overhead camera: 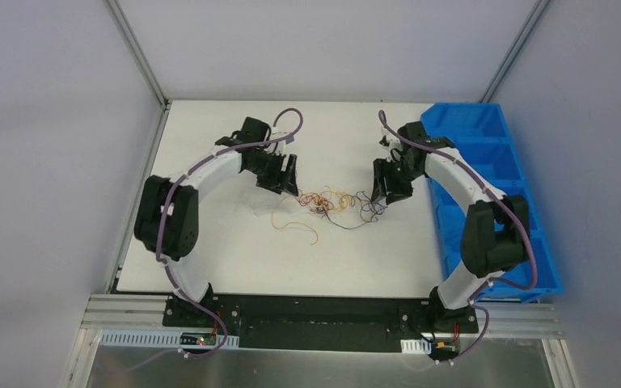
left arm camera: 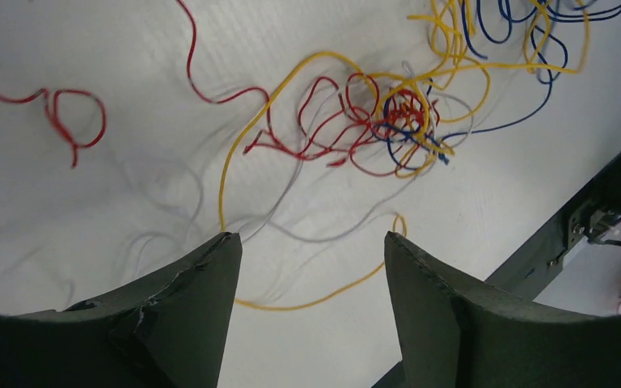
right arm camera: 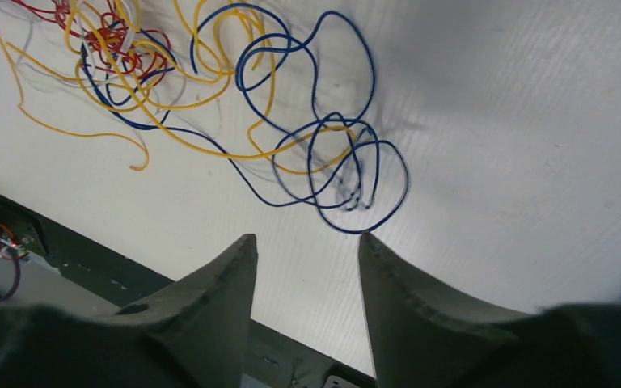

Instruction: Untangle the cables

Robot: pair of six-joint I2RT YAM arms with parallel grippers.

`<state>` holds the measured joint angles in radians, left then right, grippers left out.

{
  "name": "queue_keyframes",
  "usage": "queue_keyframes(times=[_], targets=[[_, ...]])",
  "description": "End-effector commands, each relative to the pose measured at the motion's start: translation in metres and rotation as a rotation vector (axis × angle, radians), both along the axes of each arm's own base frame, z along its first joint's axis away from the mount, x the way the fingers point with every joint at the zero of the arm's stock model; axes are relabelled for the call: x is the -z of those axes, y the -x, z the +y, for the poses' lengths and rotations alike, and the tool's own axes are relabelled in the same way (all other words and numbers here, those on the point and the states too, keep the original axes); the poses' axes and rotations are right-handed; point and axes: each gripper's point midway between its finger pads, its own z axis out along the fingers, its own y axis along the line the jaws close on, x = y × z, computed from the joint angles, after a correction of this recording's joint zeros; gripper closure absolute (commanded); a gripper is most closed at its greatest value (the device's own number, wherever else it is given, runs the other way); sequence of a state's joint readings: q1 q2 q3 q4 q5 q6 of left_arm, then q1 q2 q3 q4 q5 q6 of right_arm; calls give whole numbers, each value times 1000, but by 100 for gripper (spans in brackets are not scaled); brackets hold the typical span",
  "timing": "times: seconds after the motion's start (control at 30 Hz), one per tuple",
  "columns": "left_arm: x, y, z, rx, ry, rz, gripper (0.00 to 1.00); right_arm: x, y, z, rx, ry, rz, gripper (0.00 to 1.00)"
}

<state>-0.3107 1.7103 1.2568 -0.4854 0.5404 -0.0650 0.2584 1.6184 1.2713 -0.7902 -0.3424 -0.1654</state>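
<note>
The cables (overhead camera: pixel 331 202) lie on the white table between my two grippers as thin red, yellow, blue and white wires. In the left wrist view they meet in a knotted clump (left arm camera: pixel 404 121), and a loose red wire (left arm camera: pixel 73 121) curls apart at the left. My left gripper (left arm camera: pixel 311 242) is open above the table. A yellow wire (left arm camera: pixel 280 308) runs across the gap between its fingers without being pinched. My right gripper (right arm camera: pixel 306 238) is open and holds nothing. Blue wire loops (right arm camera: pixel 348 231) lie just ahead of its tips, with the clump (right arm camera: pixel 113 40) further off.
A blue compartment bin (overhead camera: pixel 493 162) stands along the table's right edge, close behind the right arm. A black rail (overhead camera: pixel 315 311) runs along the near edge. White walls and metal posts enclose the table.
</note>
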Motion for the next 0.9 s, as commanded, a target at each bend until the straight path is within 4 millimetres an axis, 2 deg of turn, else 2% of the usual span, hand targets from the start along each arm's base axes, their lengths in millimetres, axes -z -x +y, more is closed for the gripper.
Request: queue_keyframes(times=[0.0, 0.1, 0.17, 0.23, 0.33, 0.43, 0.47, 0.53, 0.6, 0.63, 0.7, 0.87], targets=[[19, -12, -45, -44, 98, 122, 34, -9, -17, 29, -3, -68, -1, 42], [30, -8, -67, -14, 125, 159, 33, -7, -21, 65, -39, -131, -10, 39], [37, -6, -77, -11, 134, 175, 33, 2, -22, 87, -60, -152, 9, 39], [48, -6, -82, -17, 116, 190, 33, 13, -20, 110, -67, -183, 51, 39], [62, -2, -84, -46, 105, 230, 35, 33, -22, 135, -55, -213, 96, 40], [78, 2, -80, -71, 85, 268, 46, 53, -27, 150, -45, -223, 114, 40], [81, 4, -80, -73, 85, 281, 55, 59, -30, 152, -39, -209, 103, 42], [83, 7, -81, -75, 92, 299, 72, 71, -34, 152, -27, -175, 99, 48], [80, 8, -80, -70, 102, 297, 96, 85, -36, 143, -10, -93, 87, 68], [77, 8, -76, -79, 102, 293, 100, 91, -37, 133, 2, -30, 74, 82], [71, 3, -59, -127, 102, 278, 100, 97, -39, 107, 28, 84, 44, 100], [53, -8, 20, -293, 74, 210, 100, 92, -28, 46, 63, 206, 37, 100]])
